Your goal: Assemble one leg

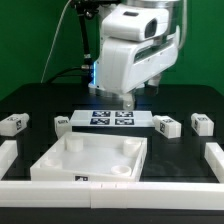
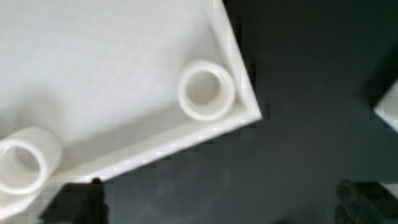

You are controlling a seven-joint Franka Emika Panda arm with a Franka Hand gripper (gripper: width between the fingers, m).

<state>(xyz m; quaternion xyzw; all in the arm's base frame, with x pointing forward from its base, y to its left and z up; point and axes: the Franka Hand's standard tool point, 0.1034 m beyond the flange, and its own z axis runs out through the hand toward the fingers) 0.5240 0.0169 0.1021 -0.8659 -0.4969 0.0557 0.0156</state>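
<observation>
Hand (image 1: pixel 127 100) open and empty, hovering mid-frame over bare black table beside the tray (image 1: pixel 50 158); nearest leg (image 1: pixel 165 126) lies on the bench (image 1: pixel 30 100) just lower right of it, long axis looks roughly left-right.

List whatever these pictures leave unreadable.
Exterior view: tags on each leg too small to read.
Wrist view: tool opening, dark tips lost against dark table.
Wrist view: tabletop cut off by frame; one corner shows.
Wrist view: white piece at edge, cut off, unidentifiable.
</observation>
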